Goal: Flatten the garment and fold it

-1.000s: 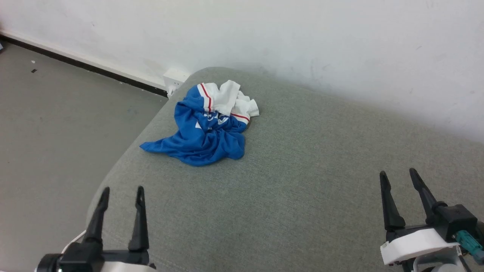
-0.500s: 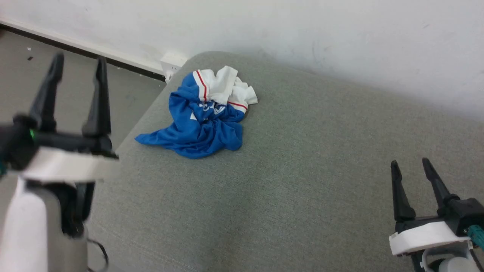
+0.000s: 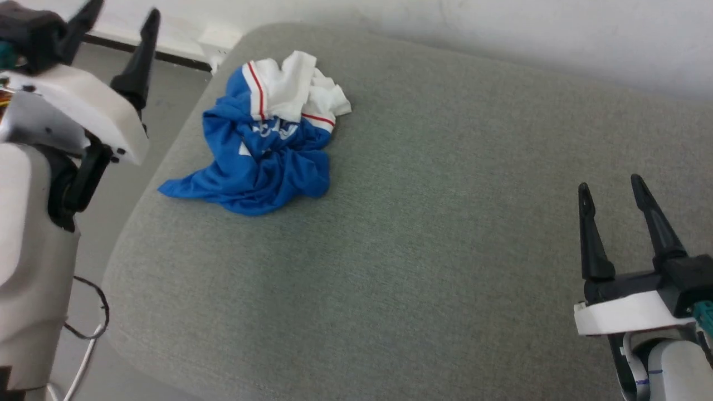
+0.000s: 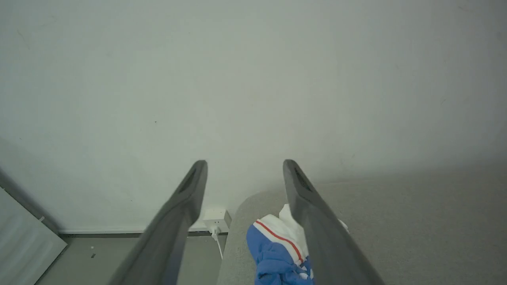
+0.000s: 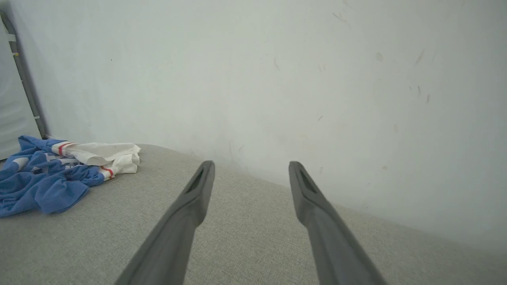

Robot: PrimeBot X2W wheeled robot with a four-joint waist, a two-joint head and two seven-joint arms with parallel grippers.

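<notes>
The garment (image 3: 262, 150) lies crumpled in a heap near the far left corner of the grey cushion (image 3: 423, 211), blue cloth below, white red-striped sleeve ends on top. It also appears in the left wrist view, the garment (image 4: 277, 253) low between the fingers, and at the left of the right wrist view, the garment (image 5: 51, 174). My left gripper (image 3: 120, 16) is raised at the upper left, open and empty, left of and above the garment. My right gripper (image 3: 610, 192) hovers open and empty over the cushion's right side, far from the garment.
A white wall (image 3: 557, 33) runs behind the cushion. A white wall socket (image 4: 216, 217) with a plugged cable sits by the cushion's far left corner. Grey floor (image 3: 167, 106) lies beyond the cushion's left edge, where cables (image 3: 89, 328) hang beside my left arm.
My left arm has risen from the lower left to the upper left, staying open. The head camera has tilted down, shifting the whole scene. The garment lies as before.
</notes>
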